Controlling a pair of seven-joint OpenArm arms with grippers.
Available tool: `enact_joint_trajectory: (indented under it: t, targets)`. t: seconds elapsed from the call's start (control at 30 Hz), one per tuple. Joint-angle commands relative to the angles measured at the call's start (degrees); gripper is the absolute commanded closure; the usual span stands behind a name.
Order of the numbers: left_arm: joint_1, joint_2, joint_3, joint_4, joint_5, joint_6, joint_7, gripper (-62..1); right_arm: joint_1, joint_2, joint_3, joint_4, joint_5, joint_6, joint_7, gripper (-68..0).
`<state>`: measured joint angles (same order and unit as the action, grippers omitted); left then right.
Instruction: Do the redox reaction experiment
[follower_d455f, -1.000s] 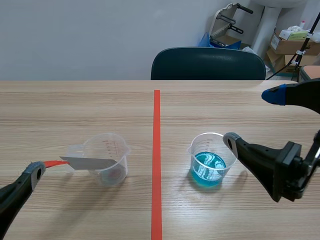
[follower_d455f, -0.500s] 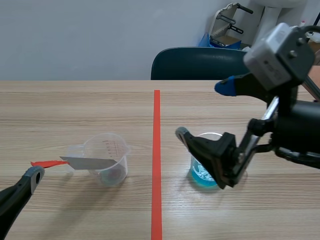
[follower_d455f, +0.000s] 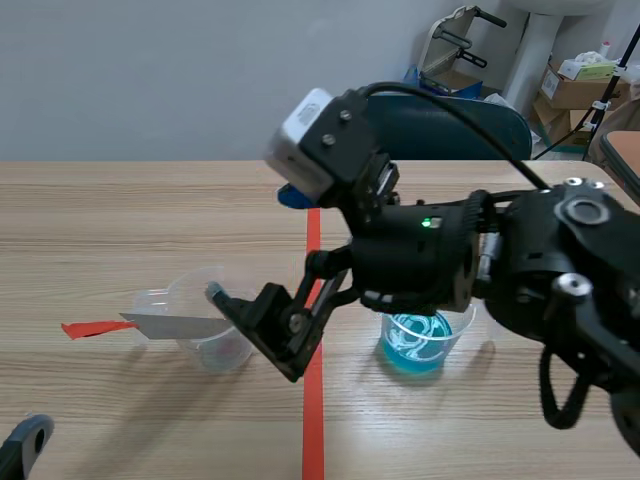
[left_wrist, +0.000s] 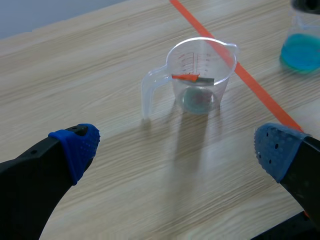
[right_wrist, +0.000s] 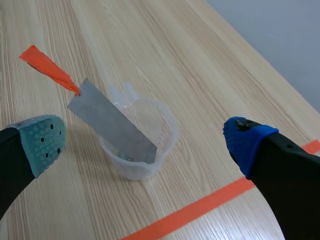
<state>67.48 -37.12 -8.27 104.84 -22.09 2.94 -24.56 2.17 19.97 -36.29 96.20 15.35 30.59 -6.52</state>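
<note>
Presently, at far left, the left gripper (left_wrist: 176, 147) sits low, fingers spread wide with nothing between them. Next we note the clear measuring cup (follower_d455f: 215, 320), left of the orange-red tape line (follower_d455f: 313, 420). A grey metal strip (follower_d455f: 178, 326) leans in it, its red-taped end jutting past the rim. The right gripper (follower_d455f: 252, 243), its arm crossing the line, hangs just over this cup, jaws apart and empty. Right of the line stands the cup of blue liquid (follower_d455f: 425, 340).

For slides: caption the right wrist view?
Open right claw above clear cup holding grey strip with orange tab.
</note>
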Motion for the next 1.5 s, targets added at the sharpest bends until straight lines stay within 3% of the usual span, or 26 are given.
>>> enact_joint_trajectory:
  t: [0.0, 0.2, 0.43, 0.73, 0.87, 1.0, 1.2, 1.47]
  targets:
    - [1.3, 1.1, 0.0, 1.0, 0.0, 0.2, -1.5, -62.3, 1.9, -0.7, -1.3, -0.5, 0.2, 0.0, 0.9, -67.9]
    - [4.1, 3.5, 0.0, 1.0, 0.1, 0.1, -1.6, -62.3, 7.2, -3.0, -10.8, -5.0, -1.2, -1.8, 1.6, -67.9]
    - [7.3, 4.7, 0.0, 1.0, 0.0, 0.3, -4.6, -62.3, 12.4, -7.6, -18.9, -11.6, -3.4, -7.1, 2.5, -67.9]
    - [8.0, 4.8, -0.1, 1.0, 0.1, 0.3, -5.9, -62.3, 16.0, -13.0, -23.2, -19.5, -4.8, -12.2, 4.4, -67.9]
    - [8.0, 4.7, -0.1, 1.0, 0.0, 0.3, -6.1, -62.3, 16.0, -13.3, -23.3, -20.1, -5.1, -12.4, 5.2, -67.9]
    - [8.0, 4.7, -0.2, 1.0, -0.5, 0.3, -6.1, -62.3, 16.1, -13.3, -23.3, -20.1, -5.2, -13.7, 6.9, -55.3]
    - [8.0, 4.7, -0.8, 1.0, -0.9, 0.3, -6.1, -62.3, 16.0, -13.3, -23.3, -20.1, -6.2, -14.0, 9.1, -50.8]
    - [8.0, 4.7, -0.9, 1.0, -0.8, 0.3, -6.1, -62.3, 16.0, -13.1, -23.3, -20.0, -6.4, -14.8, 9.9, -30.0]
